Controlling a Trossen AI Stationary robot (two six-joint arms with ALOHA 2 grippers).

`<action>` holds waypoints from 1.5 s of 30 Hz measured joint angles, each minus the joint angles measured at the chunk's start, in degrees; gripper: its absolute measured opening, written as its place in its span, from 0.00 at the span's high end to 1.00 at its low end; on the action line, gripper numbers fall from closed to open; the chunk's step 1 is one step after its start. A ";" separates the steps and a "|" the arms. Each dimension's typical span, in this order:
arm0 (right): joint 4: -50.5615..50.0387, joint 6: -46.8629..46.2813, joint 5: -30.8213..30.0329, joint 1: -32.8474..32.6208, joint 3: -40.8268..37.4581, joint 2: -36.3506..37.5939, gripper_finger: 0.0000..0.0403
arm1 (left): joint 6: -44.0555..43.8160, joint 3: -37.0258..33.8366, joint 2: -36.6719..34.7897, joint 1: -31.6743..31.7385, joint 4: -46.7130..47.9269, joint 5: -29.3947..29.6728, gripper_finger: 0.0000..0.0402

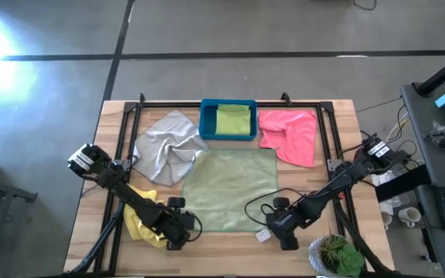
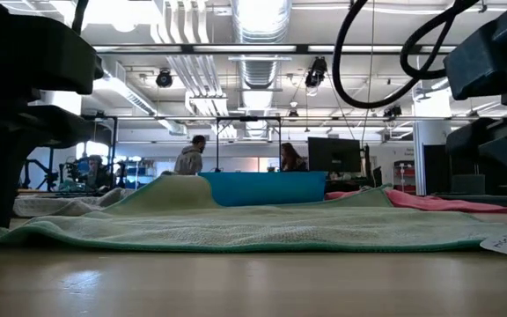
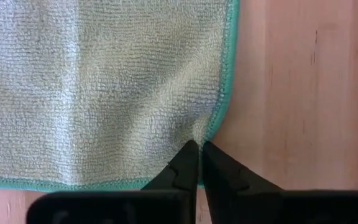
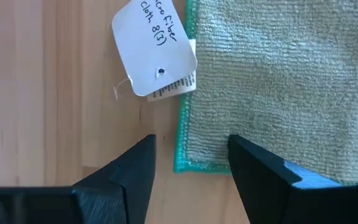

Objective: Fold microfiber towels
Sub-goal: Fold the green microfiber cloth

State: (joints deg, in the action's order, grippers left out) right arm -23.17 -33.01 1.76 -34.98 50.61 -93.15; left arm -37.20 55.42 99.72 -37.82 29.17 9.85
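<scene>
At the worktop's near edge, the left hand [image 3: 199, 149] pinches shut one near corner of the flat pale sage green microfiber towel [image 1: 230, 189], while the right hand [image 4: 191, 155] straddles the other, about half open.

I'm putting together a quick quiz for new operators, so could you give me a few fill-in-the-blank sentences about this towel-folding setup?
1. The left gripper is ____ on the edge of the pale sage green towel.
2. The right gripper is ____, its fingers on either side of that towel's corner.
3. The bright lime green towel lies inside the ____ bin.
4. A white paper ____ lies beside the sage towel's edge near the right gripper.

Missing words: shut; open; blue; tag
</scene>
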 joint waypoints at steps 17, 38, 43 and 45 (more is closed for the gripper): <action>-0.22 -1.61 -7.19 0.04 -0.24 -0.63 0.89 | 0.14 -0.11 -0.20 3.21 -1.68 -0.70 1.00; -6.92 -11.64 -6.56 0.09 -0.22 18.56 0.98 | 5.13 3.45 -8.67 6.36 2.10 -5.88 1.00; -6.82 -13.66 -6.50 0.02 2.38 21.67 0.98 | 6.41 7.01 -11.33 6.75 6.10 -7.91 1.00; -7.96 -13.84 -6.40 -0.02 4.10 21.78 0.98 | 6.39 8.85 -11.63 6.75 9.25 -9.07 1.00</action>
State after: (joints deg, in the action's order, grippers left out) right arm -31.14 -46.85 -4.63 -35.00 54.71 -71.37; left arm -30.81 64.27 88.10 -31.07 38.42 0.77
